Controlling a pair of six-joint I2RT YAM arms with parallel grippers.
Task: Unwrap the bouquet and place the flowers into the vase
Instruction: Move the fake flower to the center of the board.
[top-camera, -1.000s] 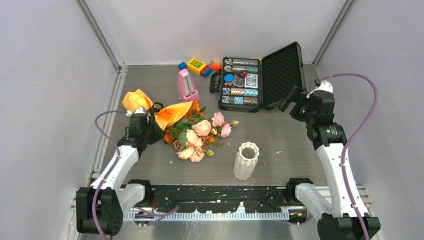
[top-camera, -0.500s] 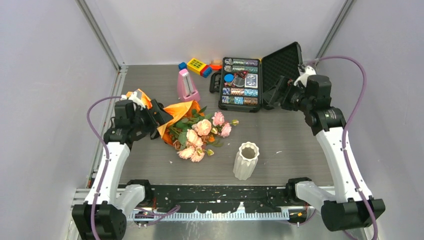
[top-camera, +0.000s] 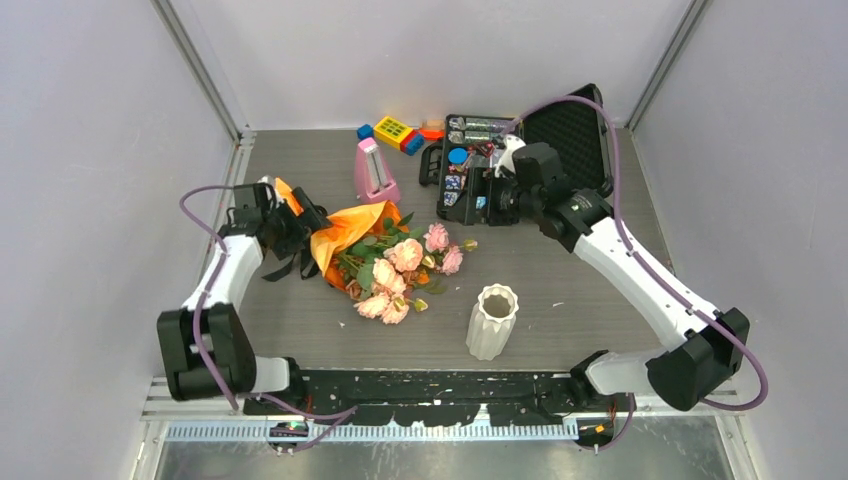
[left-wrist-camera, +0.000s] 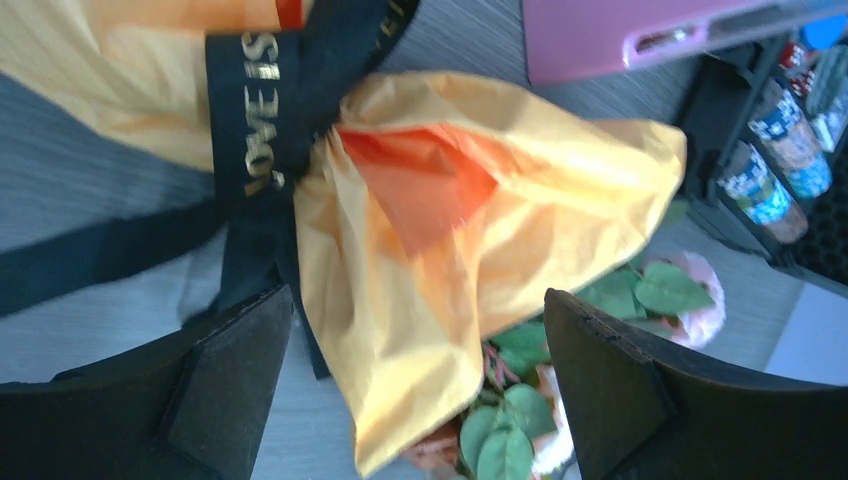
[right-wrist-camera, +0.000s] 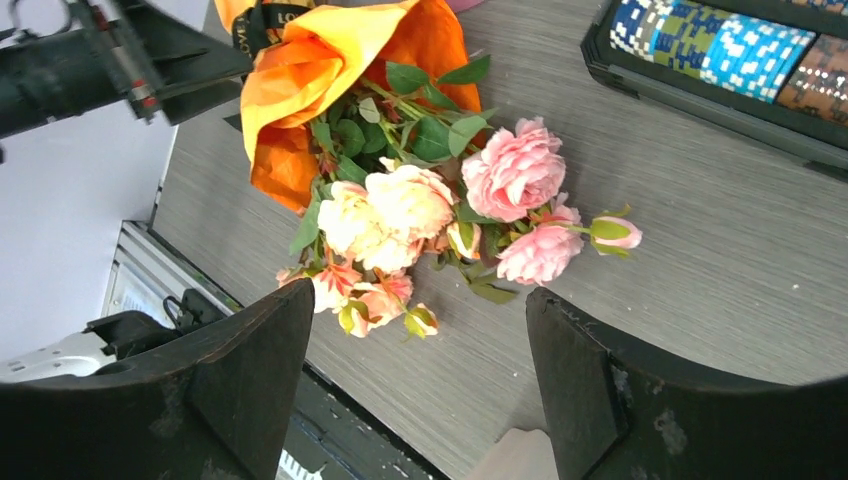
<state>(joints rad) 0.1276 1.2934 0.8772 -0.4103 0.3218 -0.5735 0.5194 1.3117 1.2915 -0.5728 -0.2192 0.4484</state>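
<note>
L claw (left-wrist-camera: 415, 340) wide open, empty, over bouquet (left-wrist-camera: 480, 220) by ribbon (left-wrist-camera: 260, 120); R claw (right-wrist-camera: 420, 340) open, empty, above flowers (right-wrist-camera: 420, 210); vase (top-camera: 492, 322) upright on worktop (top-camera: 600, 270), apart.

Grey wood-grain table (top-camera: 300, 320) enclosed by plain pale walls (top-camera: 100, 150), metal corner rails (top-camera: 198, 70).

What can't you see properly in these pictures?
- Lower stem ends of the flowers: in every view, they are buried inside the orange paper.
- Ribbon writing: in the left wrist view, only "LOVE IS" reads clearly and the rest folds away.
- Vase: in the top view, its inside is dark. In the right wrist view, the bottom edge cuts it off.
- Case trays: in the top view, the right arm partly covers them.
</note>
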